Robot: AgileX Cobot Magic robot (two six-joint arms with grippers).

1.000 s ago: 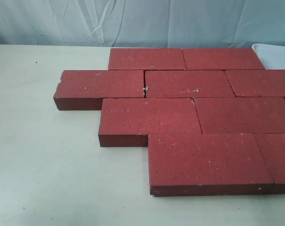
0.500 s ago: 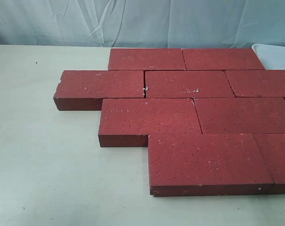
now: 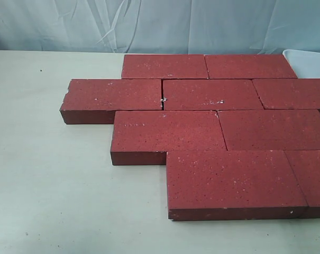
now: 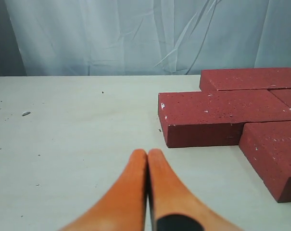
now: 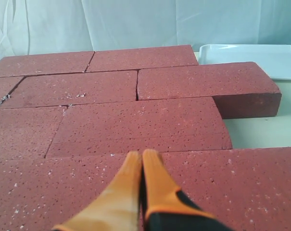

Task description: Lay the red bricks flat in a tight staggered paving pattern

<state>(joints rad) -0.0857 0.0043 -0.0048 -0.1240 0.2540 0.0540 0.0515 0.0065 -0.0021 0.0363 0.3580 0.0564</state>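
Several red bricks (image 3: 212, 124) lie flat on the pale table (image 3: 54, 174), packed in staggered rows with only thin seams between them. The second row's end brick (image 3: 115, 95) juts out to the left, and it shows again in the left wrist view (image 4: 222, 113). My left gripper (image 4: 147, 153) is shut and empty, hovering over bare table short of that brick. My right gripper (image 5: 141, 155) is shut and empty too, its orange fingertips above the top of the nearest red brick (image 5: 222, 187). Neither gripper appears in the exterior view.
A white tray (image 5: 253, 57) sits on the table behind the far right bricks; its corner (image 3: 308, 61) shows in the exterior view. A pale blue cloth (image 3: 160, 24) hangs behind the table. Small specks lie on the table (image 4: 26, 113).
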